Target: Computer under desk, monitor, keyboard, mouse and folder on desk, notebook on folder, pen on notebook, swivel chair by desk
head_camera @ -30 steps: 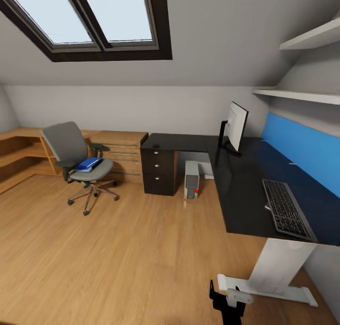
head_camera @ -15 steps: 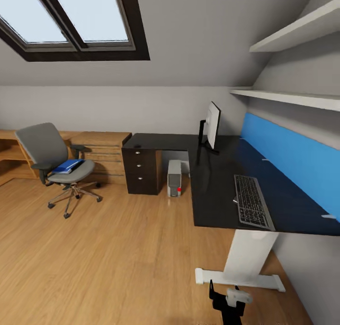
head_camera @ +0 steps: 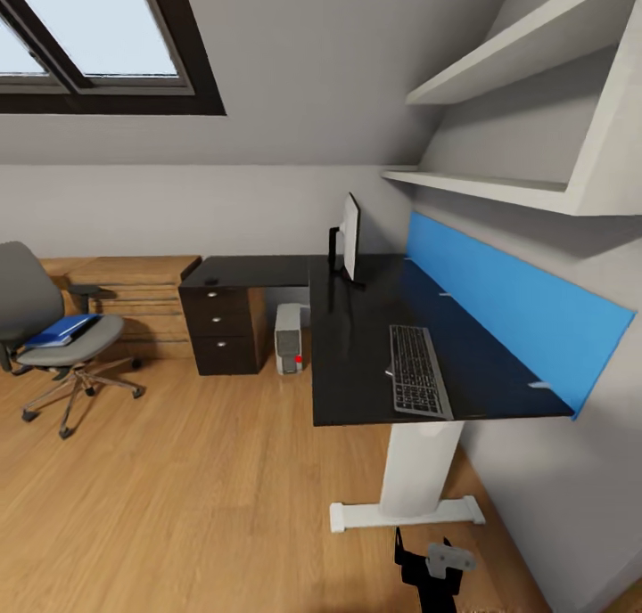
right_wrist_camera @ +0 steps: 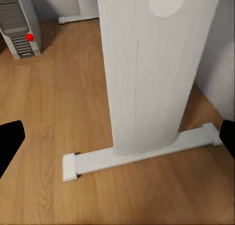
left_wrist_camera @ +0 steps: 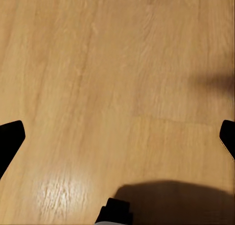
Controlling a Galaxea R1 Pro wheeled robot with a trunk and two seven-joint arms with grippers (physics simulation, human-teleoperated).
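The black L-shaped desk (head_camera: 357, 346) runs along the right wall. On it the monitor (head_camera: 349, 237) stands at the far corner and the keyboard (head_camera: 417, 382) lies near the front end. Beneath it the computer (head_camera: 289, 352) sits on the floor beside the dark drawer unit (head_camera: 221, 330), and appears again as the computer (right_wrist_camera: 18, 28) in the right wrist view. At the left edge the swivel chair (head_camera: 40, 323) carries the blue folder (head_camera: 61, 329). Mouse, notebook and pen are out of view. My left gripper (left_wrist_camera: 117, 137) hangs open over bare floor. My right gripper (right_wrist_camera: 117, 141) is open, facing the white desk leg (right_wrist_camera: 147, 73).
Low wooden cabinets (head_camera: 134, 292) line the back wall left of the drawers. White shelves (head_camera: 499, 185) and a blue panel (head_camera: 508, 301) hang above the desk. The desk foot (head_camera: 406, 511) lies on the floor just ahead of my arm (head_camera: 432, 570).
The head camera has swung right, so the whole scene has shifted left and the chair now sits at the picture's left edge. The objects themselves have not moved.
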